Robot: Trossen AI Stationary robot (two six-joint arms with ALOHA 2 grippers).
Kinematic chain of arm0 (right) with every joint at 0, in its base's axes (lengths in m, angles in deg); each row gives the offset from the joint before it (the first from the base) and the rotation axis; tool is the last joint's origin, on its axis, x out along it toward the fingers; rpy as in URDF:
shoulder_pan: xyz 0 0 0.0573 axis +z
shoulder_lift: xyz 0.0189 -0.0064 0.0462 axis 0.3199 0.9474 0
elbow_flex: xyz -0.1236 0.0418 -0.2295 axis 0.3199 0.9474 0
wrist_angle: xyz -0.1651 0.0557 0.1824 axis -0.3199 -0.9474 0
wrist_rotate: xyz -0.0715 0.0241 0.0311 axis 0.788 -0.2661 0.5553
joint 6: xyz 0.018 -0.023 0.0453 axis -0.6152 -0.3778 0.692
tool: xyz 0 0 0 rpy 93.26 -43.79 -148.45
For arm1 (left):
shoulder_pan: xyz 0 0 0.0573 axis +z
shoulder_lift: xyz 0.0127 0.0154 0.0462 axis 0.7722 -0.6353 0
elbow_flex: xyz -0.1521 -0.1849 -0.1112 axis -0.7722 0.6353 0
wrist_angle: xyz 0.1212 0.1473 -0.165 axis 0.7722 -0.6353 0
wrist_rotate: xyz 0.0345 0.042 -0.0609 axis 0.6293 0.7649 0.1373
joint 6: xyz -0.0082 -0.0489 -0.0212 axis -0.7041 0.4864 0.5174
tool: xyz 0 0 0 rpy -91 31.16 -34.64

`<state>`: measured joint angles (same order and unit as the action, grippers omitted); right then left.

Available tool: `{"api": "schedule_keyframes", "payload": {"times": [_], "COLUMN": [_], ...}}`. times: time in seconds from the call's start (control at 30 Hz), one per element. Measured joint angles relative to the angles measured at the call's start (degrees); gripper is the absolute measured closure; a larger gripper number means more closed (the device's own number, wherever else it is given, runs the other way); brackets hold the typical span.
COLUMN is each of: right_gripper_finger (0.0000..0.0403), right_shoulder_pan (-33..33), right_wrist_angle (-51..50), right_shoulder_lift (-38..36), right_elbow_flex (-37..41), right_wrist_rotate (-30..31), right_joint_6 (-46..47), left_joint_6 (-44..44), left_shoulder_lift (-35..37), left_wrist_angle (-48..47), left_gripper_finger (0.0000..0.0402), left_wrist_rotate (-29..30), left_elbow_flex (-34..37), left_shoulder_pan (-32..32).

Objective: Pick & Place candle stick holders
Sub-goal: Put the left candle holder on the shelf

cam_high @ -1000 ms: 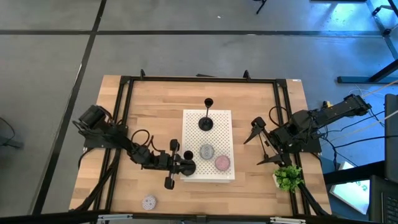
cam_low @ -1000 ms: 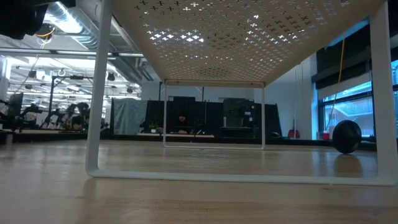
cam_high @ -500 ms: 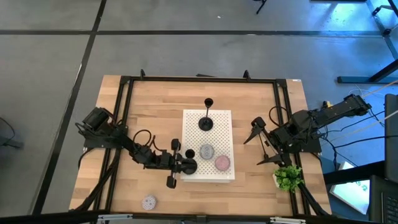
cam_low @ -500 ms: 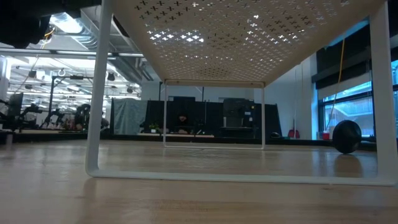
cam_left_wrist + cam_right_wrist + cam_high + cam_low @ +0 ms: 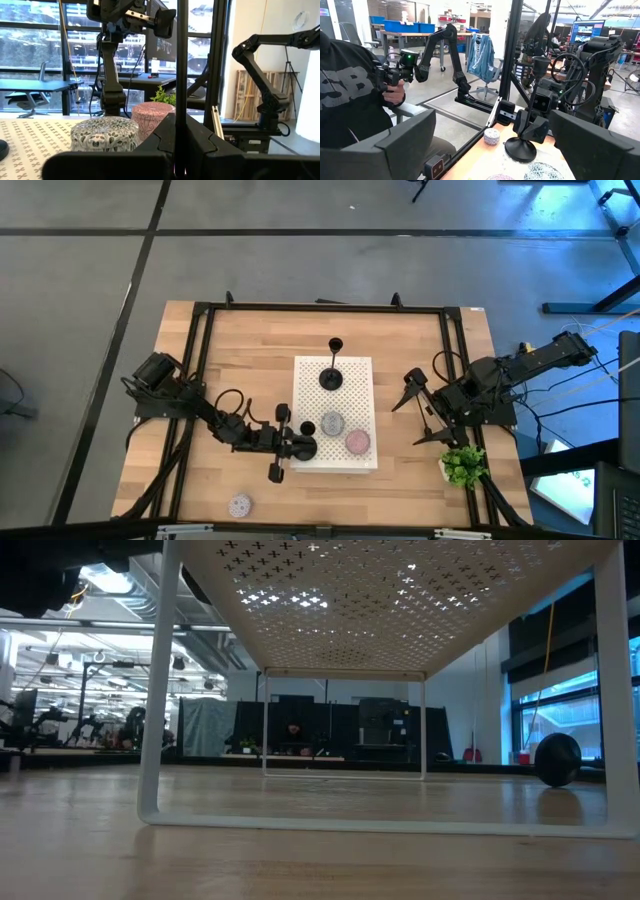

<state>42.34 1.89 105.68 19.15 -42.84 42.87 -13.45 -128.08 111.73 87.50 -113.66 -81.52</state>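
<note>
The left gripper [image 5: 283, 442] hangs at the near left corner of the white stand [image 5: 361, 365]. Its jaws are pressed together on the thin stem of a candle holder [image 5: 301, 448], whose round base sits just past the fingertips over that corner. In the left wrist view the stem rises straight up between the closed fingers [image 5: 202, 145], so the grip looks centred, though I cannot tell whether the base touches the stand or hangs just above it.

Just beyond the jaws, on the stand, sit a grey patterned tin [image 5: 332, 423] and a pink tin [image 5: 357, 442]. Farther on, a second candle holder [image 5: 331, 377] stands upright near the stand's far edge. Well behind the jaws, near the table's front edge, lies a small grey disc [image 5: 238, 505].

The right gripper [image 5: 415, 410] waits beyond the stand's far side with its jaws spread wide and empty, a green plant [image 5: 461, 466] beside that arm.

The risks: the base sits right at the corner, so a release here could let it tip off the edge; and carrying it further inward could knock the grey tin.
</note>
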Motion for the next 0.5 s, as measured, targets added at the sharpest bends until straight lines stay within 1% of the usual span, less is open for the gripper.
{"api": "schedule_keyframes", "payload": {"times": [0.2,0.5], "right_gripper_finger": [0.001,0.0011], "right_shoulder_pan": [0.0,0.02], "right_wrist_angle": [0.0,0.01], "right_shoulder_lift": [0.01,0.01], "right_elbow_flex": [0.0,0.0], "right_wrist_rotate": [0.0,0.0], "right_joint_6": [0.0,0.0], "left_joint_6": [0.04,-0.37], "left_shoulder_lift": [0.0,0.04], "left_wrist_angle": [-0.02,-0.09], "left_gripper_finger": [0.0389,0.0367], "left_wrist_rotate": [0.01,-0.17], "left_elbow_flex": [0.0,0.0], "left_shoulder_pan": [0.0,0.0]}}
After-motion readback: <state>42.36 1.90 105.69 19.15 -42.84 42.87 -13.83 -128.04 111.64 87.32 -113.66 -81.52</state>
